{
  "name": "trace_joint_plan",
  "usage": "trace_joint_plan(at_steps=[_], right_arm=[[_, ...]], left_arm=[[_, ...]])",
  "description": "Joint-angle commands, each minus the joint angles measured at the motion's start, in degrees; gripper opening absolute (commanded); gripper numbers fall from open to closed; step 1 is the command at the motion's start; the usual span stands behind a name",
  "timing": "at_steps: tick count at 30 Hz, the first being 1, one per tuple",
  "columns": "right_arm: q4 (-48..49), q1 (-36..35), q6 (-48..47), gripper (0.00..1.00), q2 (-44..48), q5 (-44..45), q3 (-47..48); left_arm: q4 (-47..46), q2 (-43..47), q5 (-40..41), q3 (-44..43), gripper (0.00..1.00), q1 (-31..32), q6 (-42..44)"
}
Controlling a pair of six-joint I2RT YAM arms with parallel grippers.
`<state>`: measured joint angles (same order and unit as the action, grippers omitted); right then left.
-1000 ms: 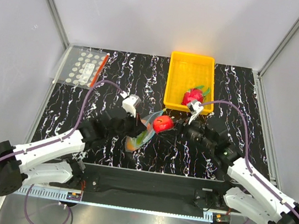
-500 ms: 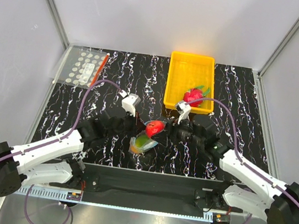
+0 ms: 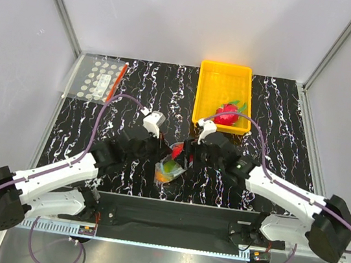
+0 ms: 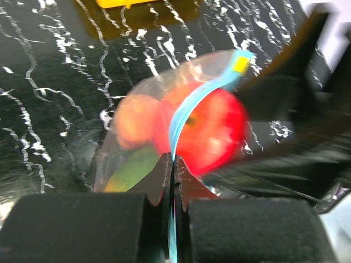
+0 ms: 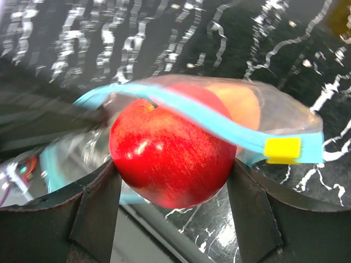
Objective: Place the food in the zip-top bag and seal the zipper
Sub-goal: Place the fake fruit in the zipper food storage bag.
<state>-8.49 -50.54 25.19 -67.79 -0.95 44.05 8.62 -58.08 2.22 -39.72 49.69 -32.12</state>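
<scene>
My left gripper (image 4: 173,159) is shut on the pale blue zipper (image 4: 189,107) of the clear zip-top bag (image 4: 118,148) and holds the mouth up. Inside the bag lie a peach-orange fruit (image 4: 133,118) and an orange-and-green fruit (image 4: 130,171). My right gripper (image 5: 174,165) is shut on the red apple (image 5: 170,156), one finger on each side. The apple sits in the bag's mouth, with the zipper (image 5: 219,124) and its yellow slider (image 5: 282,149) crossing over its top. In the top view both grippers (image 3: 162,150) (image 3: 186,151) meet over the bag (image 3: 169,169) at the table's front middle.
A yellow tray (image 3: 210,91) stands at the back right with a red and green toy fruit (image 3: 228,115) at its near end. A flat white-dotted bag with a red strip (image 3: 100,79) lies at the back left. Grey walls enclose the black marbled table (image 3: 281,120).
My right gripper has lowered the red apple into the bag's mouth. The left gripper kept its hold on the zipper and shifted a little.
</scene>
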Motion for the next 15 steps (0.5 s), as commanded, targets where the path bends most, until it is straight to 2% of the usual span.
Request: trace_joint_plan(at_steps=[1,4,6,7,8,11,12,15], right_arm=[[-0.03,-1.22,3.45,0.32,-4.26,7.89,4.37],[-0.21,-1.4,5.99,0.33,-5.94,9.64,5.51],[-0.91,-1.4,7.67,0.37,-6.39,11.41,6.74],[-0.91,-1.4,8.64,0.41,-6.91,11.58,7.1],[-1.43,-1.4,9.26,0.52,-7.18,12.11,7.53],[-1.18,-1.66,9.88,0.65,-6.31,11.85,7.8],[-1.18,-1.92,9.88,0.74,-5.78,11.85,7.63],[-2.4,-2.01,9.44,0.8,-3.5,11.15,8.06]], left_arm=[[-4.67,2.09,-1.95,-0.35,0.0,0.58,-1.54],[-4.93,2.97,-3.35,0.17,0.0,0.67,-1.98],[-5.02,3.15,-3.45,0.61,0.0,0.58,-2.07],[-5.11,2.98,-3.36,0.7,0.0,0.58,-2.07],[-5.11,2.98,-3.19,0.96,0.0,0.67,-2.07],[-5.46,2.71,-3.18,1.58,0.0,0.67,-1.98],[-5.55,2.71,-3.1,1.75,0.0,0.58,-1.98],[-5.63,2.45,-2.75,2.19,0.0,0.67,-1.81]])
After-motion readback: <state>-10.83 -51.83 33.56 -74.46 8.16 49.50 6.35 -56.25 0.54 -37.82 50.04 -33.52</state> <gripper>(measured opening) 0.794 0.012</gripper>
